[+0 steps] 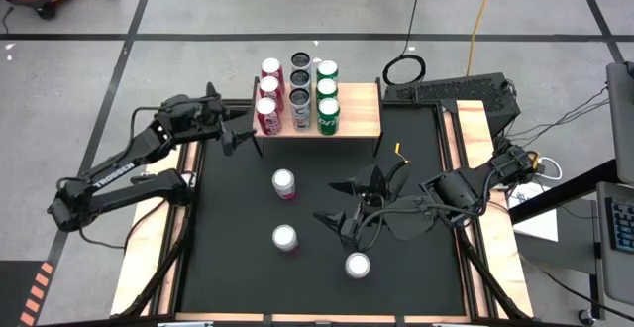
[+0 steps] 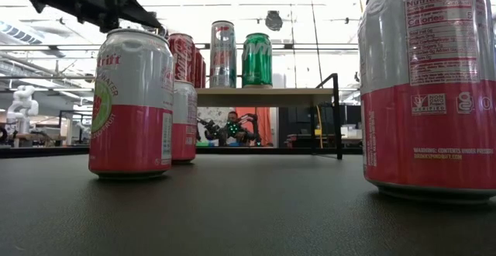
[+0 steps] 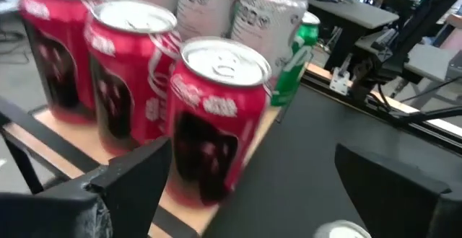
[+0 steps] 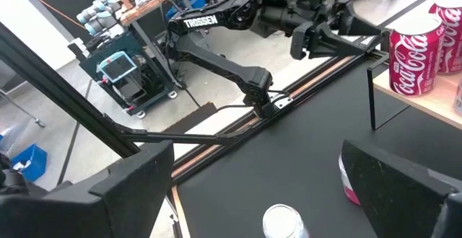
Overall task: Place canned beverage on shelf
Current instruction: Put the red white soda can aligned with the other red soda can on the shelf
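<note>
pink cans (image 2: 428,85) wait below the shelf (image 1: 362,119); our left gripper (image 1: 241,129), wide open and empty beside its red can (image 3: 213,115), could topple it; right gripper (image 1: 359,200) gapes empty too.

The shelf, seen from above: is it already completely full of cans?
No. The shelf holds three rows of cans on its left part, while its right part is bare wood.

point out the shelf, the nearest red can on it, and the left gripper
shelf (image 1: 363,109), high view, bare wood at its right end
nearest red can (image 3: 219,72), left wrist view, silver lid
left gripper (image 1: 246,132), high view, gap between its open fingertips
</note>
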Controlling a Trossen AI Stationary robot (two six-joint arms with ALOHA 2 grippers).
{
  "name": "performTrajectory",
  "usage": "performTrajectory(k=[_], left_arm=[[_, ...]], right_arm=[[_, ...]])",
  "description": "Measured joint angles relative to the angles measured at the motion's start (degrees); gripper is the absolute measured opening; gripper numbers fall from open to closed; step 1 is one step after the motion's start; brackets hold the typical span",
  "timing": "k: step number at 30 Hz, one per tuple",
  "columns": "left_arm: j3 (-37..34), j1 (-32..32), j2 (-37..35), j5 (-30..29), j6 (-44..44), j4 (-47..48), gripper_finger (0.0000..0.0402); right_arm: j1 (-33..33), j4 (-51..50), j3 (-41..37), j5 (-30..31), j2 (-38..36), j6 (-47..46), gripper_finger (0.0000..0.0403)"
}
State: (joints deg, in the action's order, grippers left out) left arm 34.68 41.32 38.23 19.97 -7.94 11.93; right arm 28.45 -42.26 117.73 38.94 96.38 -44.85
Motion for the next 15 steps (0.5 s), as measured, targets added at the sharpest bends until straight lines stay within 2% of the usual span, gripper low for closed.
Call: performTrajectory(k=[3,15], left_arm=[[0.0,-1.8,-0.5,0.1,-0.6,1.4,0.0371],[0.0,-8.2,3.0,-2.8,-0.7,-1.5,0.0251]], right_arm=[[0.0,0.0,0.0,0.2,0.0,0.6,0.0380],[-1.6,0.0,0.0,0.2,0.0,1.7,0.0380]])
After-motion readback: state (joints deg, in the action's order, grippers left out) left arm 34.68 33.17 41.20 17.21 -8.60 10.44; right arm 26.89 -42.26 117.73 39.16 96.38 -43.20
